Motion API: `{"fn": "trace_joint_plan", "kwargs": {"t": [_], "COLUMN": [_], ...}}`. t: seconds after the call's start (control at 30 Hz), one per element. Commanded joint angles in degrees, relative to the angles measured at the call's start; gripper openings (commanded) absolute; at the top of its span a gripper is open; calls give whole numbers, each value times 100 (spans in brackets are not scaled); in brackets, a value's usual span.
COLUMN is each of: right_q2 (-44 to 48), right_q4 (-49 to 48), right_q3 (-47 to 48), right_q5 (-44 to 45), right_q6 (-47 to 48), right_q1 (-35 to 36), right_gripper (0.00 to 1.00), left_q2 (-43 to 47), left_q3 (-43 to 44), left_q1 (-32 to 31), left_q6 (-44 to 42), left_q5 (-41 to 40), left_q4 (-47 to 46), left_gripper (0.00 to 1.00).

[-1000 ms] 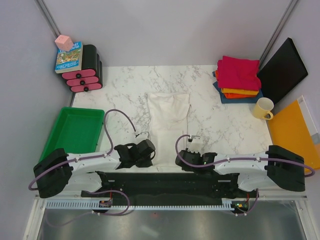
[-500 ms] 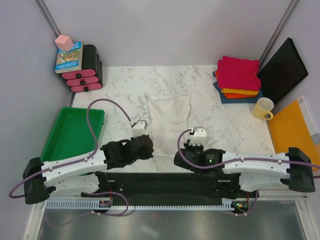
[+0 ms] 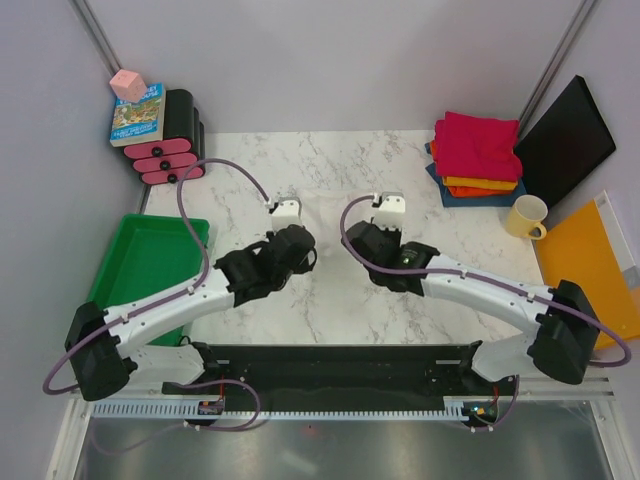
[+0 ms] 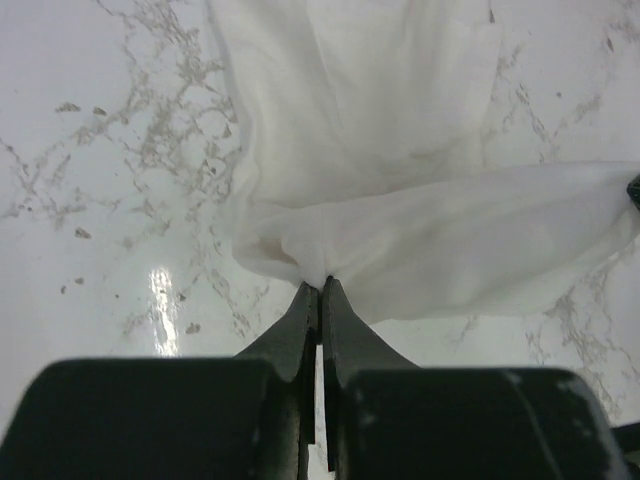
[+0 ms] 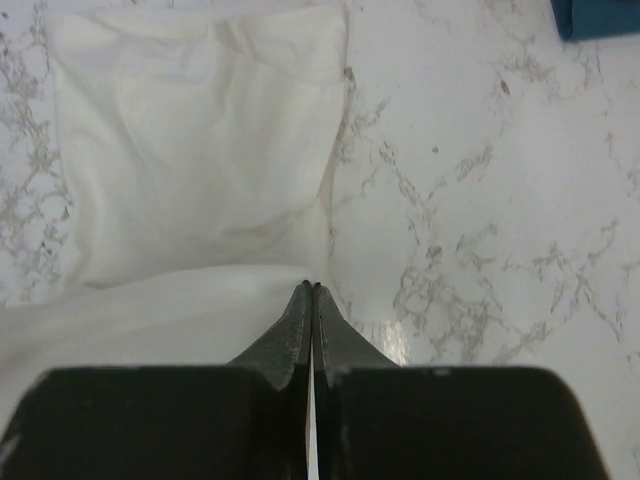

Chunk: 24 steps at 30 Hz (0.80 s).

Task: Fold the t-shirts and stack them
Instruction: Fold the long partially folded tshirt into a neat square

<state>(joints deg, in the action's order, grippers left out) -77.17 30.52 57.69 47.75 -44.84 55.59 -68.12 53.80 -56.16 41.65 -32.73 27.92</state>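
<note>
Left wrist view: the left gripper (image 4: pixel 320 287) has its two black fingers pressed together, pinching a bunched bit of the large off-white wrinkled t-shirt (image 4: pixel 380 130) at its near edge. The cloth gathers to a point at the tips, and a doubled-over band of it runs off to the right. The rest of the shirt lies flat beyond, on the white grey-veined marble tabletop (image 4: pixel 90 150).

Right wrist view: the right gripper (image 5: pixel 312 290) is likewise closed, its tips nipping the shirt's edge where a raised fold stretches away to the left. The flat part of the shirt lies ahead and to the left. A corner of the dark blue folded cloth square (image 5: pixel 600 15) shows at the top right, well apart from the shirt.

Top view: both arms reach inward over the middle of the table, their wrists near each other, with the shirt between and beyond them. At the far right corner the magenta folded tee (image 3: pixel 478 143) tops a stack, with the orange folded tee (image 3: pixel 482 185) under it and the dark blue one at the bottom. A pale yellow ceramic mug (image 3: pixel 525 215) stands just beside the stack, a green plastic tray (image 3: pixel 150 262) sits at the left edge, and a flat orange-yellow board (image 3: pixel 590 262) lies at the right
</note>
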Motion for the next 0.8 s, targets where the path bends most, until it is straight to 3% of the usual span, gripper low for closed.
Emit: {"fn": "trace_joint_plan", "kwargs": {"t": [0.0, 0.2, 0.4, 0.77], "right_q2": [-604, -1694, -2838, -4359], "right_q4": [-784, -1083, -1092, -1154], "right_q3": [716, 1849, 3009, 4311], "right_q5": [-203, -494, -749, -1048], "right_q6": [1125, 1592, 1812, 2014], "right_q1": [-670, -1401, -1823, -2325], "right_gripper": [0, 0, 0, 0], "left_q2": [-411, -1149, -2047, -3637], "left_q3": [464, 981, 1791, 2907], "left_q1": [666, 1422, 1722, 2285], "left_q6": [-895, -1395, -1642, -1678], "left_q5": [-14, 372, 557, 961], "left_q4": [-621, -1069, -1166, -1219], "left_gripper": [2, 2, 2, 2]}}
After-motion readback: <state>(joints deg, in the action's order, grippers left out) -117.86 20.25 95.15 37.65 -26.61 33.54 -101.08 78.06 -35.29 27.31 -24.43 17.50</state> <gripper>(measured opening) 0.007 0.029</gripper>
